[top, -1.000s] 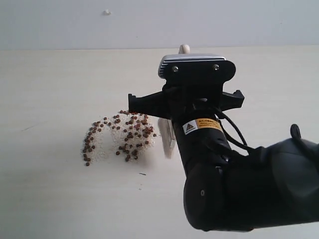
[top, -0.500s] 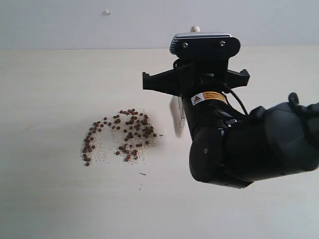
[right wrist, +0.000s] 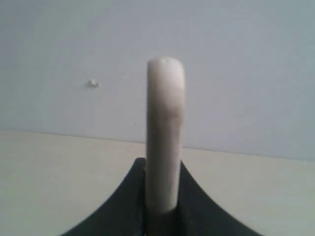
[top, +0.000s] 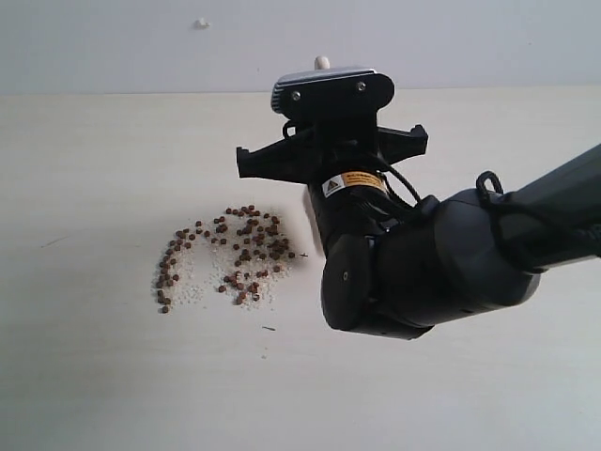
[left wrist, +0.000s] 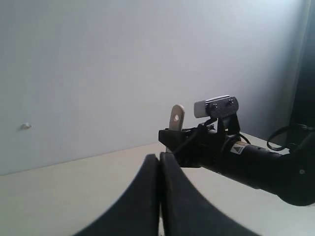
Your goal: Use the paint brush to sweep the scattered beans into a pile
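The beans (top: 230,254) lie in a loose arch-shaped patch on the table, mixed with fine white grains. My right gripper (right wrist: 163,163) is shut on the paint brush (right wrist: 165,128), whose pale handle stands up between the black fingers. In the exterior view the handle's tip (top: 322,62) pokes above the wrist camera, and a sliver of bristles (top: 307,218) shows just right of the beans, the rest hidden by the arm. My left gripper (left wrist: 159,157) is shut with nothing in it, held off to the side. It faces the brush handle (left wrist: 176,117), whose end has a hole.
The pale table (top: 94,376) runs back to a grey wall carrying a small white speck (top: 201,23). A short dark mark (top: 269,328) lies in front of the beans. The bulky right arm (top: 423,272) covers the table's middle right.
The right arm with the brush first rose and swung right, away from the beans, then came back left beside the patch. The beans have not shifted. The left gripper stays shut.
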Robot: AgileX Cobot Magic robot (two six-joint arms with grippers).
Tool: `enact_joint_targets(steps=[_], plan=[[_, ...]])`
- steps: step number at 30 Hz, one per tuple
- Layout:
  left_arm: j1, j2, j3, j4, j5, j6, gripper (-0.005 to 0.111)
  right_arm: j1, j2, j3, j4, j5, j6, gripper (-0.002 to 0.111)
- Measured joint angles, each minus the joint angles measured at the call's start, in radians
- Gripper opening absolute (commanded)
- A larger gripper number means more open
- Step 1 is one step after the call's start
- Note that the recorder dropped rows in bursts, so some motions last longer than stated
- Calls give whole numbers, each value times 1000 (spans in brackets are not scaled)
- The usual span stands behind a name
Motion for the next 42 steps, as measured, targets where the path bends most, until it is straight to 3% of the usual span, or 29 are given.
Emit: enact_joint_targets(steps=[10,42], plan=[[0,0,0,0,0,0,0,-1,26,0,40,59,-12,0],[0,0,0,0,0,0,0,-3,79,-4,-242,90,368,0]])
